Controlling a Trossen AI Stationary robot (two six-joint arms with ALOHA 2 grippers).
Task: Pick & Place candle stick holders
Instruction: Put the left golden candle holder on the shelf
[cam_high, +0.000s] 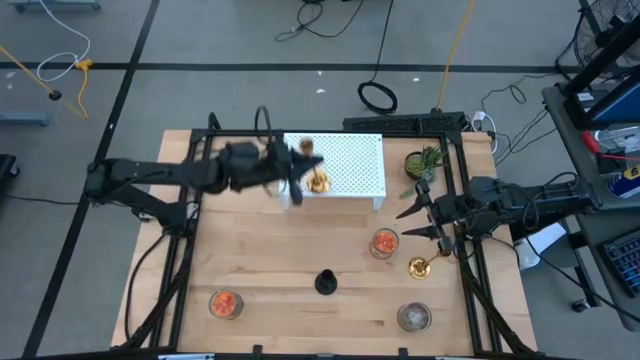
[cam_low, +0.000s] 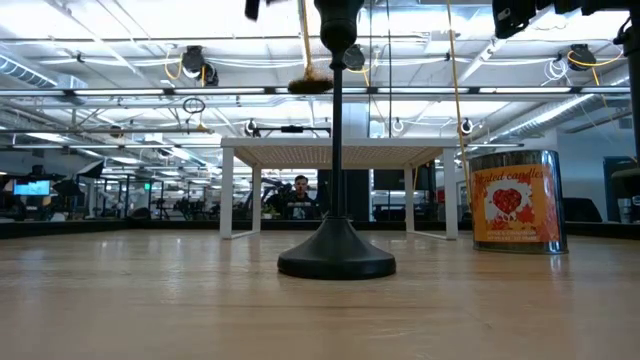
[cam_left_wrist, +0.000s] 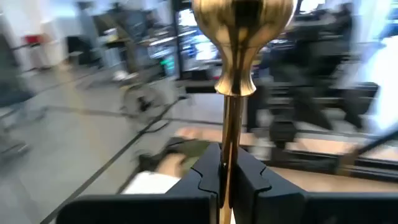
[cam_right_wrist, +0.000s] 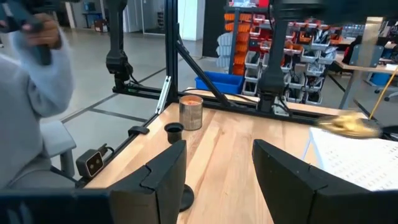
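Wooden tabletop first: at the near edge you've got an orange-red glass cup (cam_high: 226, 304) left, the greyish cup (cam_high: 414, 316) right, the tall black holder (cam_high: 325, 282) between. Your right gripper (cam_high: 412, 221) hangs spread, a gold stick (cam_high: 424, 265) just near of it. Far back, your left gripper (cam_high: 297, 175) pinches the other gold stick (cam_left_wrist: 240, 56) over the white rack (cam_high: 355, 165), its left edge, stem across the fingers

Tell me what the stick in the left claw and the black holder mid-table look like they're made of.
The gold candle stick clamped in the left claw looks like polished brass or brass-plated metal: it shines and mirrors the room. The black holder seems matte-coated metal, dull with only a faint sheen on its flared base; painted metal or plastic can't be told apart. The right claw waits open.
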